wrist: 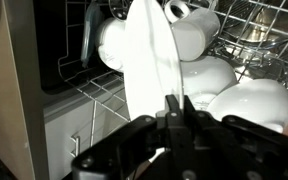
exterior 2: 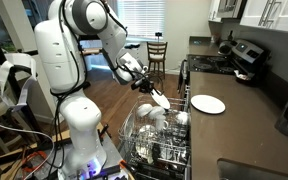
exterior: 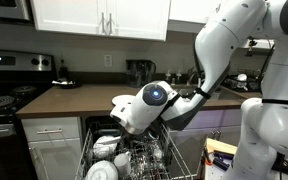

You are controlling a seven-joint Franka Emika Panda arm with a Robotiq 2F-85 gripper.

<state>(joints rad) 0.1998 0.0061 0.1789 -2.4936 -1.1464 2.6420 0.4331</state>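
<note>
My gripper (wrist: 177,100) is shut on the lower edge of a white plate (wrist: 147,60), which stands upright and edge-on in the wrist view. It hangs just above the pulled-out dishwasher rack (wrist: 94,95), next to white mugs (wrist: 189,35) and white bowls (wrist: 249,100) standing in the rack. In both exterior views the gripper (exterior 2: 156,97) (exterior: 122,108) reaches down over the rack (exterior 2: 159,150) (exterior: 179,160) from the side of the robot's base. Dishes fill much of the rack.
A second white plate (exterior 2: 207,104) lies on the brown countertop (exterior 2: 234,125). A stove (exterior: 9,85) stands to one side of the counter (exterior: 84,98), with white cabinets above. The robot's white base (exterior 2: 79,130) stands beside the open dishwasher. A wooden chair (exterior 2: 158,52) stands at the back.
</note>
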